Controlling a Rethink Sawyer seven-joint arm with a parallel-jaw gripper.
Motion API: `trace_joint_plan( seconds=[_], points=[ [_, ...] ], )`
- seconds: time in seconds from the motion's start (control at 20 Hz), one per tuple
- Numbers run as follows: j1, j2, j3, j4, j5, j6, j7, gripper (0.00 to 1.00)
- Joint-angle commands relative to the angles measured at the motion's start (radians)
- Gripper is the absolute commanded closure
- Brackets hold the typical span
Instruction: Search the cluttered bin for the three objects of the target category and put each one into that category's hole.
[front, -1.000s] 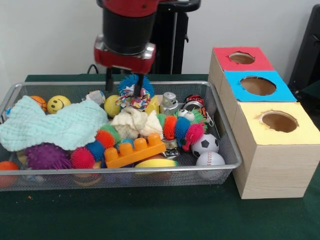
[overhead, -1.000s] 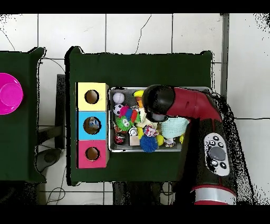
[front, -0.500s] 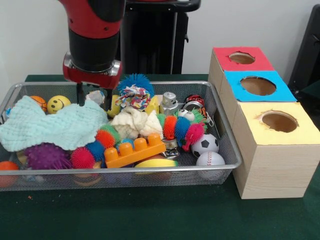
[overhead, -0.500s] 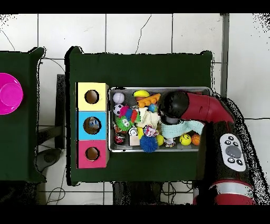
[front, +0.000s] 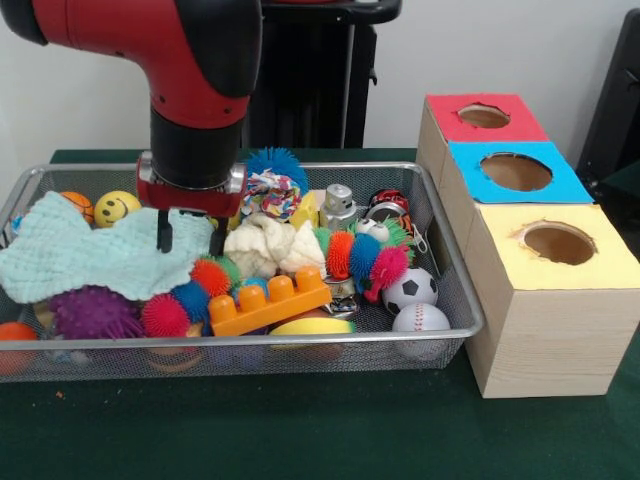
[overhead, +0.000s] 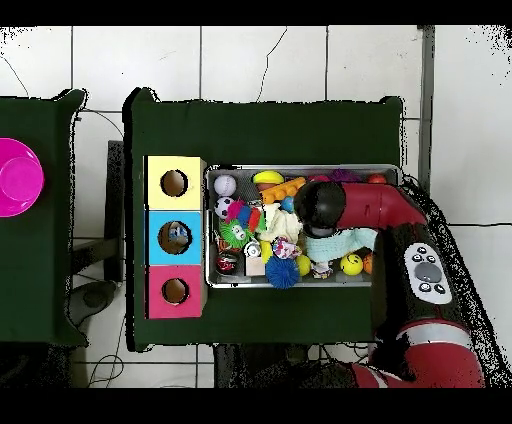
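Observation:
The wire mesh bin (front: 462, 300) is full of toys; it also shows in the overhead view (overhead: 212, 230). My gripper (front: 190, 236) is open and empty. Its fingertips (front: 163, 238) hang low over the right edge of a mint-green cloth (front: 90, 255), beside a white rag (front: 268, 245). No clear bottle shows in the bin from the front; the arm hides the back of the bin behind the gripper. The blue-topped box's hole (front: 516, 171) is to the right of the bin. In the overhead view a pale blue-white thing shows inside that hole (overhead: 176, 237). The arm's wrist (overhead: 318, 206) hides the gripper there.
The red-topped box (front: 484, 117) and yellow-topped box (front: 558, 243) flank the blue one. In the bin lie an orange brick (front: 268, 300), spiky balls (front: 92, 312), a silver can (front: 340, 205), a soccer ball (front: 410, 290) and a baseball (front: 420, 318). A pink bowl (overhead: 18, 177) sits on a side table.
My gripper has moved from high above the bin's middle, leftward in the front view and then straight down, to the cloth's right edge. It stays open. No toy has moved.

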Motion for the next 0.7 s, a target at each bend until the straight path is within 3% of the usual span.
trace_joint_plan(
  seconds=[0.05,0.4,0.7],
  points=[
    [-0.011,0.059,0.098,-0.019,-0.12,-0.091,-0.268,0.0],
    [-0.005,0.082,0.098,-0.043,-0.223,-0.127,-0.239,0.0],
    [0.002,0.111,0.104,-0.07,-0.262,-0.111,-0.228,0.0]
  ],
)
